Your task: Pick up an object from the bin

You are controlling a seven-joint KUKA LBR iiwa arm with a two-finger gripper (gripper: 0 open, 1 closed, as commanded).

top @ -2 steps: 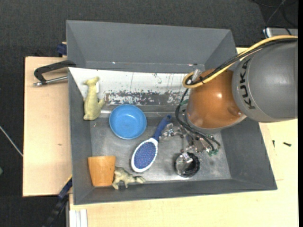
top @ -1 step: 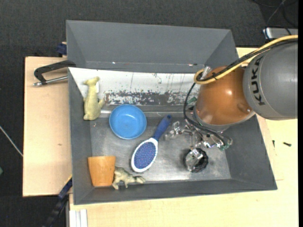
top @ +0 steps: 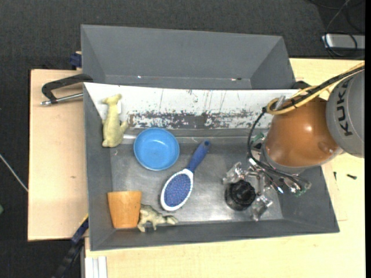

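1. The gripper (top: pixel 248 191) hangs low in the lower right of the bin (top: pixel 203 227), under the arm's orange cover.
2. Its fingers (top: pixel 259 208) stand wide apart, either side of a black round thing (top: pixel 239 196) on the bin floor.
3. A blue hairbrush (top: pixel 181 184) lies left of it, a blue bowl (top: pixel 156 149) farther upper left.
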